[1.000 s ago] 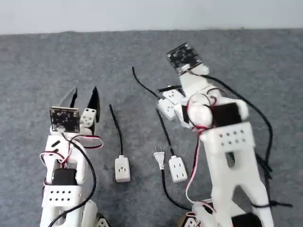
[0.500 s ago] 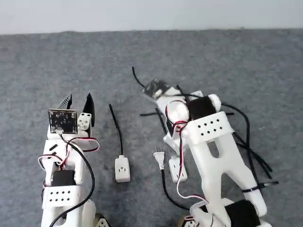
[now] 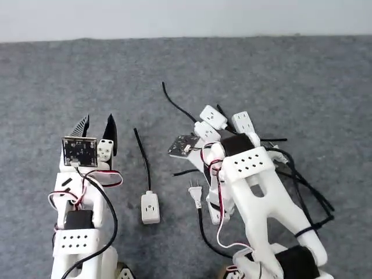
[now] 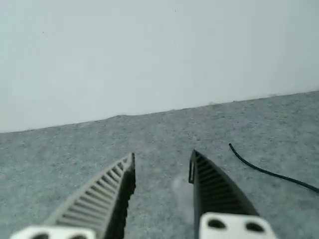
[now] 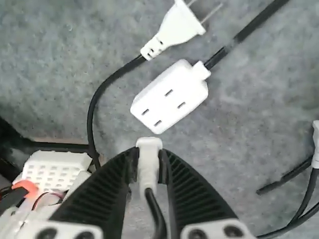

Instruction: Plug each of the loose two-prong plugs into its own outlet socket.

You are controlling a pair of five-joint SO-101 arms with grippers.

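High view. Counted: two arms, two outlets identified, one loose plug, four further white fittings. Left gripper [image 3: 99,123] raised over bare grey mat [image 3: 302,75], jaws released and spread, nothing between them. Lone outlet [image 3: 150,208] flat on the mat between the arms: white, blocky, with black cord [image 3: 143,157] running toward the far side. Loose plug [image 3: 196,193] just beside the right arm: white, two bare prongs pointing away from the robot. Second outlet [image 3: 215,214] just beside that plug, partly hidden under the right arm. Four white fittings [image 3: 213,118] clustered beyond the right arm among tangled black cords; plug or socket not determinable for each.

Left wrist view. Left gripper [image 4: 162,164] wide apart over the mat, one pale finger and one black, both ribbed on the inner face. Pale wall [image 4: 149,50] behind. One cord end [image 4: 259,169] lying on the mat.

Right wrist view. Counted: two plugs, one outlet. Right gripper [image 5: 148,155] clenched on held plug [image 5: 148,144]: white, narrow, black cord trailing back between the fingers, prongs not visible. Second outlet [image 5: 169,97] directly ahead of the held plug, near but apart: white, rounded corners, four slots in two pairs facing up. Loose plug [image 5: 174,25] beyond that outlet, prongs bare, not inserted.
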